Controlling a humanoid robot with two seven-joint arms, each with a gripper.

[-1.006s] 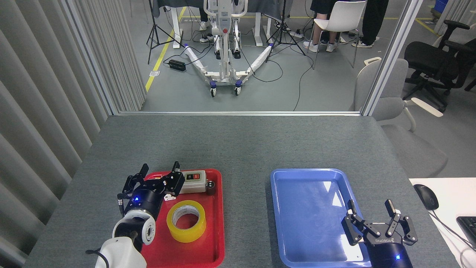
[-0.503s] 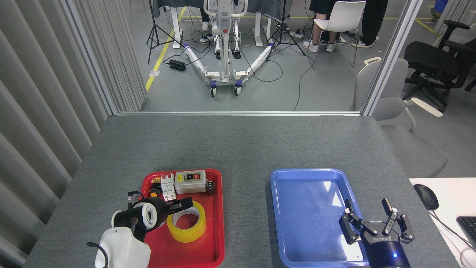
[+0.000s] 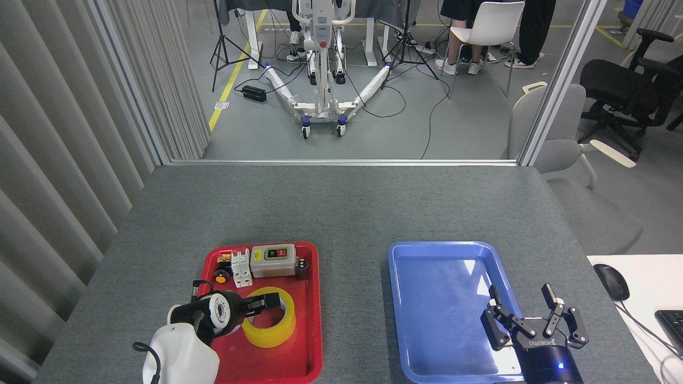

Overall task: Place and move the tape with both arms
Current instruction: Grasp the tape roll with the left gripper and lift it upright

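1. Since a second ago, the left gripper [image 3: 267, 303] has swung down from higher up and now lies low, right at the tape [image 3: 269, 317].
2. Its dark fingers [image 3: 262, 302] reach over the near-left rim of the roll, and the tip seems to poke toward the hole in the middle. They are seen from the side and look small and dark, so I cannot tell if they are spread or pinched, or if they grip the roll yet.
3. I think one finger is meant to go inside the hole and one outside, so they can squeeze the wall of the roll. That is a good way to lift a ring.
4. The tape lies flat in the red tray, right under the fingers. Just beyond the fingers, at the far end of the tray, sit a grey switch box [image 3: 273, 261] and some small white parts [image 3: 240, 268].
5. Well off to the other side, the right gripper [image 3: 525, 314] hangs over the near corner of the blue tray [image 3: 427, 256]. Its fingers are spread wide with nothing in them. It has slid a little to the left. I think it waits there to get the tape next.
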